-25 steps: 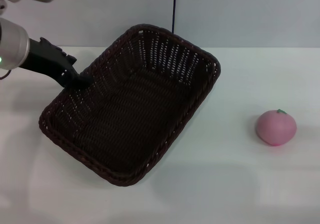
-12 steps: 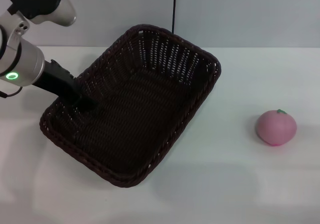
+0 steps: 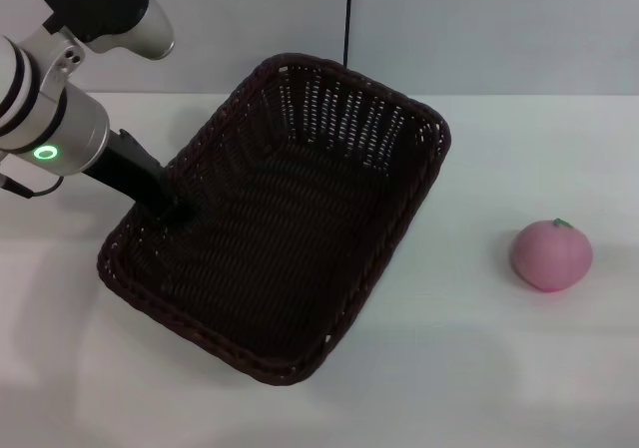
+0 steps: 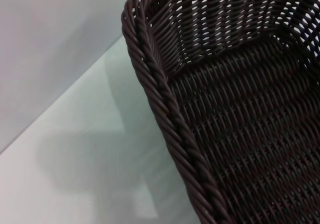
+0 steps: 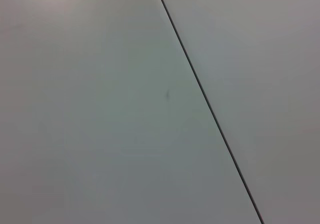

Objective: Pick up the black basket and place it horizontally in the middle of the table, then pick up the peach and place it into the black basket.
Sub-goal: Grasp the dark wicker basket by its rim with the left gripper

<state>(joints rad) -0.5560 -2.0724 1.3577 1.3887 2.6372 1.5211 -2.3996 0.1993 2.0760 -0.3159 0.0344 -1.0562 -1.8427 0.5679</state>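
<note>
Closing on black basket (image 3: 290,219) rim — left pincer (image 3: 178,209); peach (image 3: 551,255) head-view only.

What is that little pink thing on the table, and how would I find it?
Start at the white table and its big black basket, which the left gripper is closing on at the rim. Look toward the robot's right: the peach sits alone, apart from the basket. It is small, round and pink, with a green stem.
</note>
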